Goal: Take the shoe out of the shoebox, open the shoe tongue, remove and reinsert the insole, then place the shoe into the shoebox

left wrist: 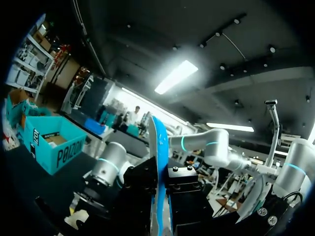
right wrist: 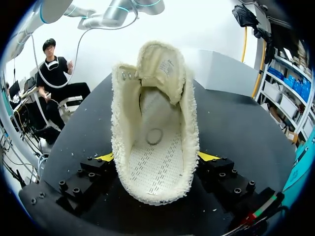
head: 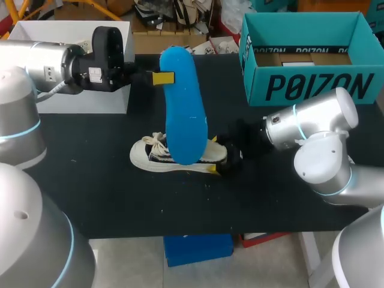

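Step in hand: judged to be the insole stage. The insole (head: 185,114) is out of the shoe (head: 157,156), so reinserting it looks to be next.
Insole: blue, hanging nearly upright at centre frame in the head view, its lower end just above or in front of the shoe; whether they touch cannot be told.
Left gripper (head: 161,78): upper centre-left of the frame, fingers clamped on the insole's upper end. The left wrist view shows the blue edge pinched between them.
Shoe: pale, resting on the black counter (head: 120,198) at middle frame, laces toward the left.
Right gripper (head: 213,155): at the shoe's heel, one finger pressed to each side, so it grips the shoe.
Shoe interior: in the right wrist view the tongue stands folded back ahead of the fingers, and the bare perforated footbed lies open.
Shoebox (head: 312,87): teal, upper right of the frame, well apart from the shoe.
White box (head: 84,99): upper left, behind the left arm.
Next move calls for: probably lowering the insole toe-first into the opening, tilting it flatter so it slides under the tongue, while the right fingers steady the heel.
Risk: the soft insole may buckle or catch on the collar.
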Motion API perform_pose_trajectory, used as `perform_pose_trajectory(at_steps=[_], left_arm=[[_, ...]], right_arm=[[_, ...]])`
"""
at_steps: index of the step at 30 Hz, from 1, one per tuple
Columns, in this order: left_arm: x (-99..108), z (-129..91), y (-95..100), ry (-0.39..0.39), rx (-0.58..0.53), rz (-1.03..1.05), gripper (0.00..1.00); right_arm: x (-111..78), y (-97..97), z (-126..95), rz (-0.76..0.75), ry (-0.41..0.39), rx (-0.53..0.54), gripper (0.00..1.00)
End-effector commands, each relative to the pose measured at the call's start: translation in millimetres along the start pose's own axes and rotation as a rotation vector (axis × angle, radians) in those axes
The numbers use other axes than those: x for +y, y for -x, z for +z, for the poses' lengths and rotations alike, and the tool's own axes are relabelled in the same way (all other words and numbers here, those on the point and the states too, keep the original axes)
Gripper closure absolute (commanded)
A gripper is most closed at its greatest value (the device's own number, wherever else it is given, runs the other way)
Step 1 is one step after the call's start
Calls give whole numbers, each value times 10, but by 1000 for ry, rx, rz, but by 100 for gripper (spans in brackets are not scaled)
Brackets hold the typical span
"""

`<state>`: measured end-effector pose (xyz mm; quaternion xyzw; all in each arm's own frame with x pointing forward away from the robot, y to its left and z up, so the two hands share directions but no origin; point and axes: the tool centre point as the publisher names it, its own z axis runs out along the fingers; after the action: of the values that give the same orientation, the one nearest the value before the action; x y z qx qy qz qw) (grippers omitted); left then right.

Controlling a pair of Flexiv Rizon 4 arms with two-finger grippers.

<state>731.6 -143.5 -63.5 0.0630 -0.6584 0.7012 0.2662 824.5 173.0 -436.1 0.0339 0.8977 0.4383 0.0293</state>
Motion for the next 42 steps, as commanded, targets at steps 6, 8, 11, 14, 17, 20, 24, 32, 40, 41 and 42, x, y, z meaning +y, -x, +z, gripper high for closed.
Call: perform_pose_trajectory(at_steps=[6, 8, 11, 14, 17, 20, 24, 32, 40, 41, 42], left_arm=[[12, 7, -2, -1, -3, 1, 100], [12, 7, -2, -1, -3, 1, 100], [12, 7, -2, -1, -3, 1, 100], [12, 7, -2, -1, -3, 1, 100], [12, 7, -2, -1, -3, 1, 100], [12, 7, -2, -1, -3, 1, 100], [12, 7, -2, -1, -3, 1, 100], [12, 7, -2, -1, -3, 1, 100], [12, 7, -2, -1, -3, 1, 100], [12, 7, -2, -1, -3, 1, 100], [12, 7, -2, -1, -3, 1, 100]], right_arm=[[207, 43, -329, -7, -343, 10, 0], [231, 37, -371, -9, -396, 13, 0], [243, 31, -411, 3, -501, 20, 0], [256, 20, -444, 9, -573, 20, 0], [271, 16, -458, 10, -639, 27, 0], [303, 13, -457, 5, -690, 28, 0], [336, 27, -460, -6, -762, 23, 0], [419, 59, -452, -30, -833, 14, 0], [473, 63, -446, -58, -898, -9, 0], [473, 63, -445, -60, -899, -10, 0], [474, 62, -442, -63, -905, -12, 0]])
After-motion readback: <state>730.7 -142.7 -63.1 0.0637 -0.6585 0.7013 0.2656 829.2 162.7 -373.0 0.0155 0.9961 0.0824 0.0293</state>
